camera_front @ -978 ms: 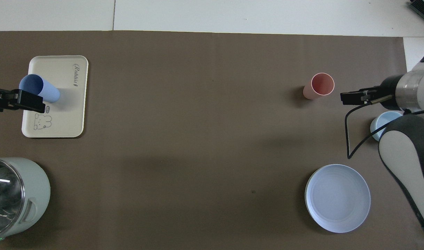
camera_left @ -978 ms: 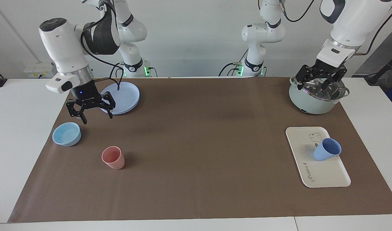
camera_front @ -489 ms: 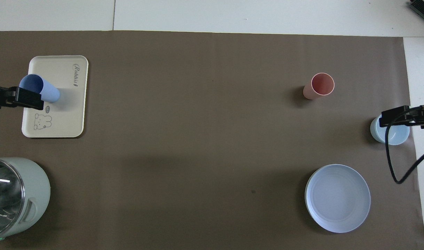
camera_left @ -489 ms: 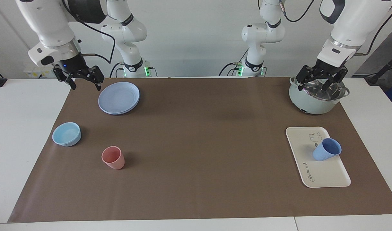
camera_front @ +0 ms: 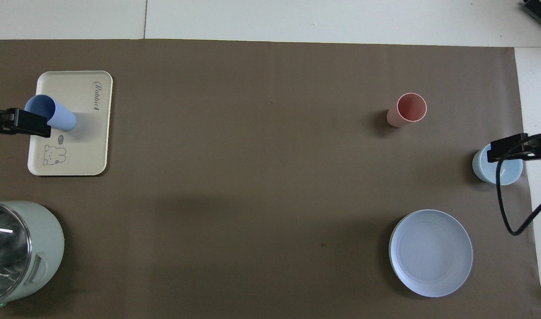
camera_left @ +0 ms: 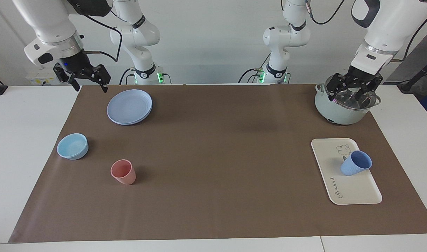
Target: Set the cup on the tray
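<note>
The periwinkle-blue cup [camera_left: 355, 163] [camera_front: 53, 113] stands on the cream tray [camera_left: 353, 190] [camera_front: 82, 146], near its bear drawing, at the left arm's end of the table. Nothing touches it. My left gripper [camera_left: 349, 97] [camera_front: 26, 125] hangs open and empty high by the tray, apart from the cup. My right gripper [camera_left: 90, 87] [camera_front: 503, 151] is open and empty too. It is raised near the light-blue bowl, at the right arm's end.
A pale green pot [camera_left: 339, 112] [camera_front: 17, 248] with a glass lid sits nearer to the robots than the tray. At the right arm's end are stacked blue plates [camera_left: 129, 106] [camera_front: 430, 252], a light-blue bowl [camera_left: 72, 146] [camera_front: 496, 170] and a salmon-pink cup [camera_left: 123, 171] [camera_front: 407, 109].
My right gripper has risen and drawn back from near the salmon-pink cup towards the bowl. The left gripper shifted slightly by the tray. The cup stayed put.
</note>
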Robot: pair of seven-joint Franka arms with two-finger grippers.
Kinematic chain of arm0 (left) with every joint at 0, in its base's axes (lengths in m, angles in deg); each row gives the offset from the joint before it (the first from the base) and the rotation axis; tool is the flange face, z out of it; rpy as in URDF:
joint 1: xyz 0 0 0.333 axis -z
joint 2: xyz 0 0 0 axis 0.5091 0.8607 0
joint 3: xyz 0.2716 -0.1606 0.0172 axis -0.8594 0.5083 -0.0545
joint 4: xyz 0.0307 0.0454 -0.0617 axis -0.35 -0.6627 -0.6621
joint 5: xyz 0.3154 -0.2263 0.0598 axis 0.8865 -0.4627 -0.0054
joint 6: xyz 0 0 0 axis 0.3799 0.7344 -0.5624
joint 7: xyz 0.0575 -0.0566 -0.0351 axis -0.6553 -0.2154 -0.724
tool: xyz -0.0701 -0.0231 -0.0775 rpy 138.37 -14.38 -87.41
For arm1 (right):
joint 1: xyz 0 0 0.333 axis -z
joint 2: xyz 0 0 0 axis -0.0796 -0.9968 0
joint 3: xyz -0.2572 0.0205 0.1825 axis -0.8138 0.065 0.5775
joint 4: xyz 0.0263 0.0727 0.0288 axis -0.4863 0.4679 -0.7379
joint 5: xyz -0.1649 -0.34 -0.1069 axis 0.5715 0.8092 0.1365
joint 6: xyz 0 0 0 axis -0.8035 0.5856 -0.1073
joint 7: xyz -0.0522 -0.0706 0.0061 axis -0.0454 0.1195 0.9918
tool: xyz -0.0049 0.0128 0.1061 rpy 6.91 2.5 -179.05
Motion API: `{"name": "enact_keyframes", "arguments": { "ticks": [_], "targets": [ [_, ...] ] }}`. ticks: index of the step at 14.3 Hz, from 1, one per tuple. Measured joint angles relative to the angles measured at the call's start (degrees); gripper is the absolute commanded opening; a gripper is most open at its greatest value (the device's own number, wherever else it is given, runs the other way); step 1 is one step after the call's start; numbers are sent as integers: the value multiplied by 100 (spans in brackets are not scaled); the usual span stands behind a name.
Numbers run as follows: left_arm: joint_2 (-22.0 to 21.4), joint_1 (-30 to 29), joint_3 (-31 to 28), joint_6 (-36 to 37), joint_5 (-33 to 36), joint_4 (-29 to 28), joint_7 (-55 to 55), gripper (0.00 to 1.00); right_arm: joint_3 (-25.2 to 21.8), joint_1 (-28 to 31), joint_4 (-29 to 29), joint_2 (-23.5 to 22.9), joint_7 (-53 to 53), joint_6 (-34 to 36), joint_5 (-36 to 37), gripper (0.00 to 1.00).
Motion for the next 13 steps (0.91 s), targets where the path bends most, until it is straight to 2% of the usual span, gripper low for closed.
{"name": "enact_keyframes", "arguments": {
  "ticks": [13],
  "targets": [
    [-37, -9, 2, -127, 0, -86, 0, 100, 33, -17, -2, -2, 0, 8, -10, 100]
  ]
}}
